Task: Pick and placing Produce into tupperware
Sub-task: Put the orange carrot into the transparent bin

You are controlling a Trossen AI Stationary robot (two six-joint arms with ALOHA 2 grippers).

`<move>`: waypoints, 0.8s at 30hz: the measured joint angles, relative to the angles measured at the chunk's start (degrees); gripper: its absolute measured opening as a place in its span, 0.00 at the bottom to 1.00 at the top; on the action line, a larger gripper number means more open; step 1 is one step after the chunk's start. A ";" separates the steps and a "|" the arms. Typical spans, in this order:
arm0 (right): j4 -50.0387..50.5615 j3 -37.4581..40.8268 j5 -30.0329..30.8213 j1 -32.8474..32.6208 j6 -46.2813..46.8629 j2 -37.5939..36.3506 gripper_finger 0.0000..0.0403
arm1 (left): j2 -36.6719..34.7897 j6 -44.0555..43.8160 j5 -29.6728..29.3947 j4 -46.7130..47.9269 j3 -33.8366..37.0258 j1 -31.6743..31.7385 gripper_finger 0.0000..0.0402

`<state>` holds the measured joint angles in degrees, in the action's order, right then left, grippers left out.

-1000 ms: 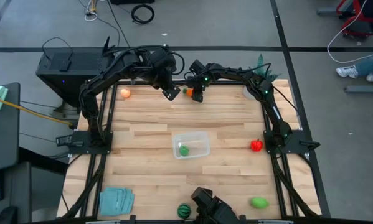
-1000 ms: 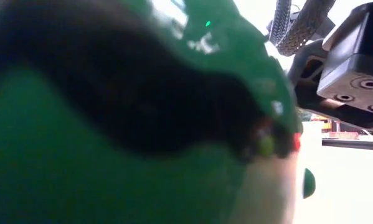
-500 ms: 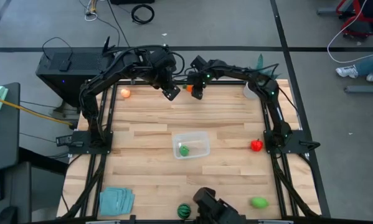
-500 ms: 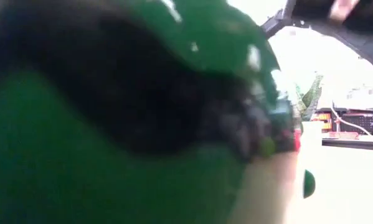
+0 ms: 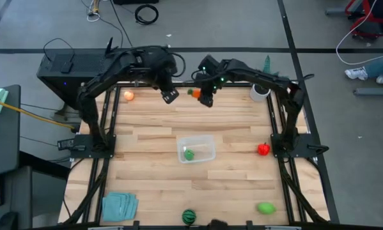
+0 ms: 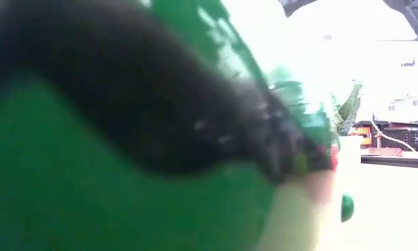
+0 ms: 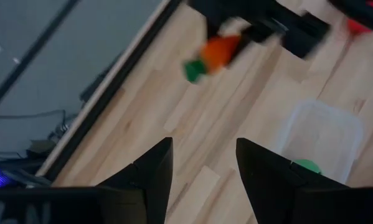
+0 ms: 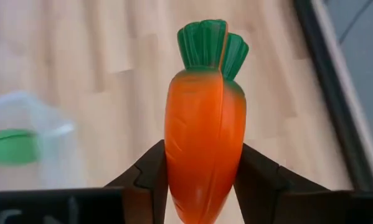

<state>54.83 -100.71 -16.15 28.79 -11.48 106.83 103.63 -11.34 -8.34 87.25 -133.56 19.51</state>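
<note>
carrot (image 8: 203, 130): clamped between the right fingers (image 8: 150, 180), leafy end pointing away from the wrist, lifted over the far edge of the desk (image 5: 153, 128), well beyond the tub (image 5: 197, 149)
right gripper (image 5: 204, 97): shut on the carrot's orange body, squeezing both flanks; grip looks centred and firm
left gripper (image 5: 170, 96): hangs just left of the carrot, fingers apart, nothing between them
tub: clear, mid-desk, well nearer than the carrot; one green piece (image 5: 189, 154) already inside, toward its left end
step in hand: carry the carrot from the far edge to above the tub
how to do it well: keep the squeeze steady, travel high enough to clear the tub's rim, stop over the bare right half of the tub, away from the green piece
release: lower until the tip is inside the walls before parting the fingers, so no bounce out
risk: left gripper close alongside; swing away from it, not across it
left to do: peach ball (image 5: 128, 96) far left of the tub, red piece (image 5: 263, 150) right of it, striped ball (image 5: 189, 216) and green piece (image 5: 265, 207) at the near edge
</note>
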 joint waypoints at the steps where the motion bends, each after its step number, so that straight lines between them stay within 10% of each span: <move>1: 0.21 0.00 0.06 -1.08 1.06 -0.75 0.36 | -0.97 0.05 -0.64 -0.01 0.00 -0.24 0.46; 24: -4.71 13.35 5.02 -25.47 16.08 -3.43 0.37 | -13.41 3.00 -2.16 0.88 -0.04 -12.03 0.44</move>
<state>50.12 -87.35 -11.13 3.32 4.60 103.39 90.21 -8.34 -10.50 88.14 -133.60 7.48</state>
